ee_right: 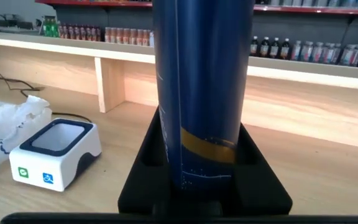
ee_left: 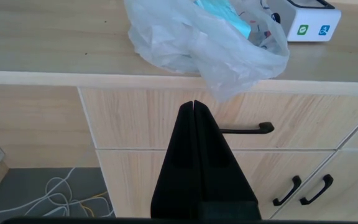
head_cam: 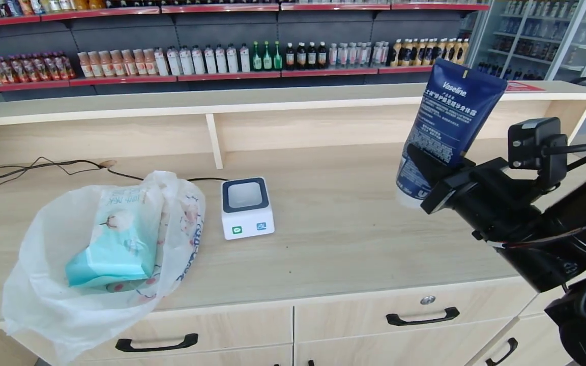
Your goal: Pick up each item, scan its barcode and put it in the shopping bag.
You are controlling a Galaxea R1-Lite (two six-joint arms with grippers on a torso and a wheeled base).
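Blue lotion tube (head_cam: 448,122): one, upright, grasped by the right hand (head_cam: 435,162) over the right part of the desk (head_cam: 349,234). Desk: pale wood, shop shelves (head_cam: 222,76) of bottles behind. One white scanner (head_cam: 247,207) mid-desk. One shopping bag (head_cam: 33,254) at left, holding one teal tissue pack (head_cam: 120,239). Left hand (ee_left: 194,124): clenched, empty, before the drawers (ee_left: 135,124).

Matte black arm (head_cam: 519,218) and claw (head_cam: 436,158)

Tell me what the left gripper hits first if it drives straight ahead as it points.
Probably the top drawer front, just below the shopping bag's overhang; depth is hard to judge.
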